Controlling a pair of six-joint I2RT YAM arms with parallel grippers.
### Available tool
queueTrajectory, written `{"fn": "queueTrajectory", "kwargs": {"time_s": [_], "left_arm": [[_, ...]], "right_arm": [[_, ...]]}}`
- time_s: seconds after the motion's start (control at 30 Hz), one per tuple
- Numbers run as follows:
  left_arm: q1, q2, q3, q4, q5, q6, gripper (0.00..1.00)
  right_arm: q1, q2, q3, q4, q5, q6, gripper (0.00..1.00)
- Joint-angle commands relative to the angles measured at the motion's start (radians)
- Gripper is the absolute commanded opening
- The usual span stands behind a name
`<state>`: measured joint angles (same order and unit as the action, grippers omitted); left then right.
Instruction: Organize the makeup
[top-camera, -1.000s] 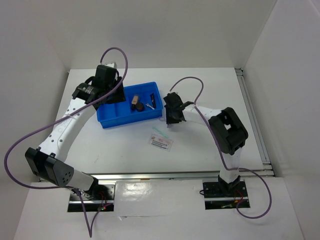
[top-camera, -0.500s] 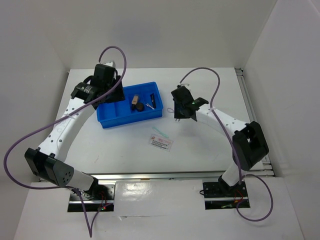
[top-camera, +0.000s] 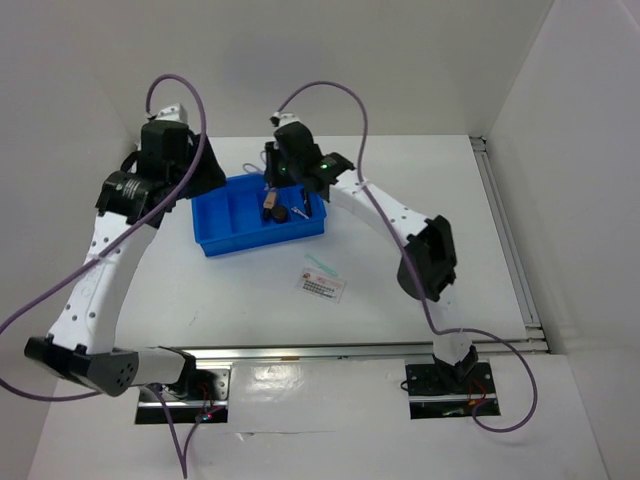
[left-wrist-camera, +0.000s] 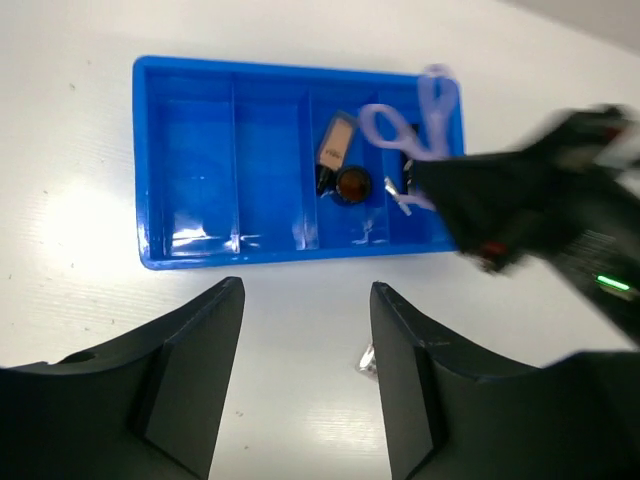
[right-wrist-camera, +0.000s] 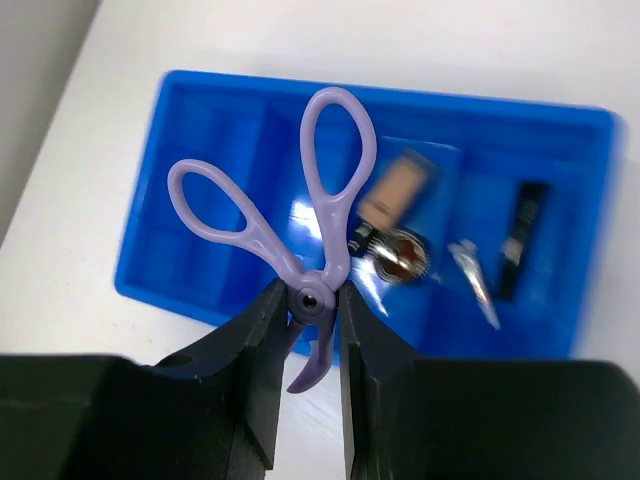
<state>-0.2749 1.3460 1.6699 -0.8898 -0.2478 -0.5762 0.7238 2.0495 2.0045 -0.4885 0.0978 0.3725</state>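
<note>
My right gripper (right-wrist-camera: 310, 300) is shut on the purple loop tool (right-wrist-camera: 330, 170) at its pivot and holds it above the blue tray (right-wrist-camera: 160, 290), over its middle compartments. In the top view this gripper (top-camera: 283, 172) hangs over the tray's back edge (top-camera: 215, 242). The beige tube (right-wrist-camera: 400, 190), round dark jar (right-wrist-camera: 400, 257), silvery clip (right-wrist-camera: 473, 272) and thin black stick (right-wrist-camera: 522, 235) lie in the tray's right compartments. The white red-printed sachet (top-camera: 321, 286) lies on the table in front of the tray. My left gripper (left-wrist-camera: 306, 292) is open and empty, high behind the tray's left end.
The tray's two left compartments (left-wrist-camera: 200, 170) hold nothing. A small shiny bit (left-wrist-camera: 368, 360) lies on the table in front of the tray, by my left gripper's finger. White walls close in at the left, back and right. Purple cables arc above both arms.
My right arm swung left from beside the tray's right end to over the tray, carrying the purple loop tool. My left arm rose and drew back to the left.
</note>
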Motion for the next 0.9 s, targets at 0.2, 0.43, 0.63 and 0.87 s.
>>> {"fn": "queueTrajectory", "kwargs": {"time_s": [0.2,0.43,0.63,0.87], "left_arm": [[0.014,-0.168,0.039,0.074,-0.010,-0.005,0.68],[0.014,-0.168,0.028,0.055,-0.010,-0.005,0.68],[0.023,-0.177,0.008,0.055,-0.001,-0.005,0.68],[0.023,-0.177,0.008,0.046,-0.001,0.004,0.69]], "right_arm": [[0.048,0.326,0.318,0.082,-0.148,-0.030,0.20],[0.057,0.438,0.399,0.128,-0.184,-0.020,0.21],[0.066,0.480,0.428,0.128,-0.193,-0.020,0.29],[0.066,0.476,0.438,0.128,-0.170,-0.010,0.78]]}}
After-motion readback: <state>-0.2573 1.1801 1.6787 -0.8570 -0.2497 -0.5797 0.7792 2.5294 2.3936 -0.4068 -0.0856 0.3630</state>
